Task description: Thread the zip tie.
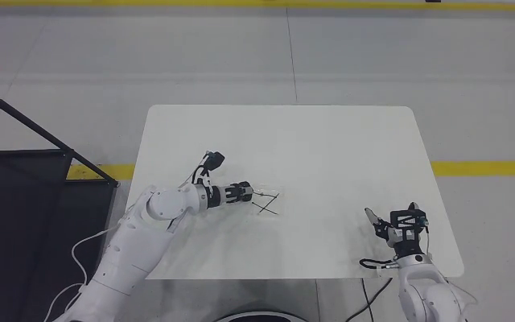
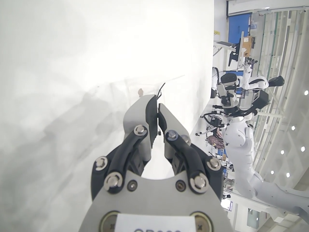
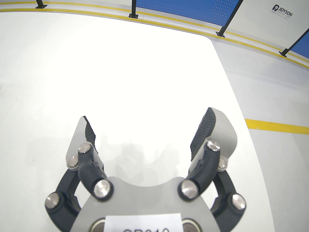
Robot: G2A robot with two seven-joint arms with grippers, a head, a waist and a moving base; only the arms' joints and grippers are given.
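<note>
A thin black zip tie [image 2: 161, 89] is pinched between the pads of my left gripper [image 2: 158, 107]; its tip sticks out past the fingertips and a short piece shows behind them. In the top view the left gripper [image 1: 248, 193] lies low over the white table [image 1: 338, 145], left of centre, with the black zip tie [image 1: 266, 207] running out from it across the surface. Other thin black zip ties lie crossed beside it. My right gripper [image 1: 396, 219] stands open near the table's front right corner, and the right gripper [image 3: 149, 126] has nothing between its fingers.
The table's right edge [image 3: 231, 85] runs close to the right gripper. Grey floor with a yellow line [image 1: 475, 167] surrounds the table. A dark panel [image 1: 32, 201] stands off the table's left side. Another robot [image 2: 236, 126] stands far off in the room.
</note>
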